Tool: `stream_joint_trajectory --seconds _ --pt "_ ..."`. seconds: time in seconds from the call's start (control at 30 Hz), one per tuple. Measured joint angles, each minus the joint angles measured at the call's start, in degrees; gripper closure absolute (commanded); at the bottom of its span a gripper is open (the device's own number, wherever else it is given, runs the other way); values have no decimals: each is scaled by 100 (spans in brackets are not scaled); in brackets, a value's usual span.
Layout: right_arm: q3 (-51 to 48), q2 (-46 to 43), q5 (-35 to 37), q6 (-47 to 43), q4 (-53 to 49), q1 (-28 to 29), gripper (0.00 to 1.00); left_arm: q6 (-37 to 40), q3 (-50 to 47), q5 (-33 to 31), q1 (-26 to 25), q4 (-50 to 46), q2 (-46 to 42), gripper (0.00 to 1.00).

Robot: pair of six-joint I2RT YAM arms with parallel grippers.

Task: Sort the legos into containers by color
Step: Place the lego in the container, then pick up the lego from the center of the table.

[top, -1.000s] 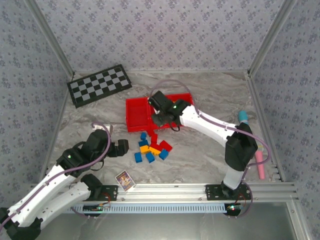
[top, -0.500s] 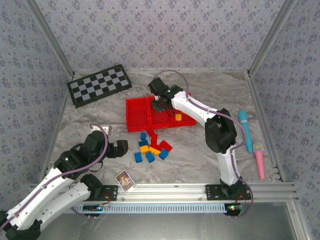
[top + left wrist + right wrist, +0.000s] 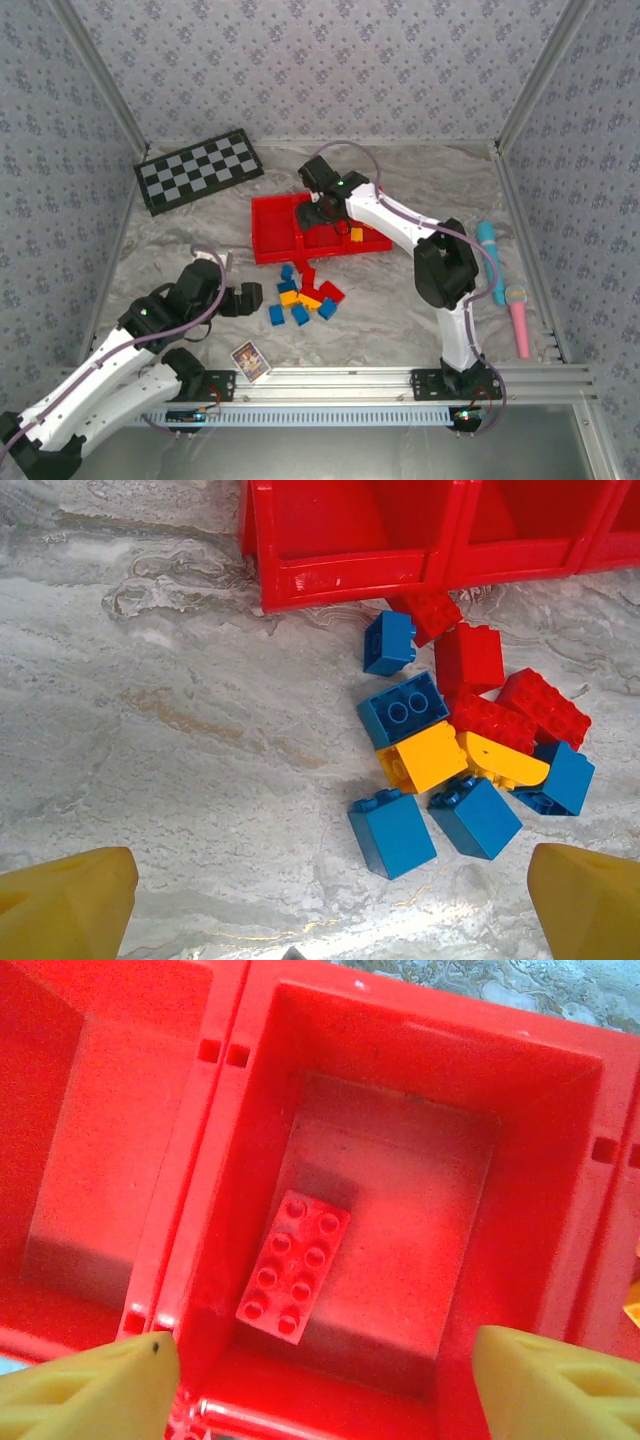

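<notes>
One red lego [image 3: 294, 1267] lies in the tray [image 3: 225, 1160] beneath the right end effector [image 3: 322, 1385].

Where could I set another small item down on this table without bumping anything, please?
Bare marble lies between the checkerboard and the left wall of the red tray, and between the lego pile and the near rail, right of the picture card. It is crowded just before the tray, where the pile sits with the left gripper beside it.
</notes>
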Motion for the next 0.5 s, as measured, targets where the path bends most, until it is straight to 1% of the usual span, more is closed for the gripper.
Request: stream_joint_trajectory --seconds 0.17,0.2,0.37,0.5 --pt "-501 -656 -63 251 -13 11 4 35 -42 81 2 192 105 0" --pt "-638 -813 -90 334 -9 22 0 42 -61 101 2 227 133 0" --pt "-1403 -1386 -175 953 20 96 0 122 -90 184 0 299 310 0" --pt "-1996 -1576 -260 1550 101 264 0 168 -96 199 0 382 439 0"
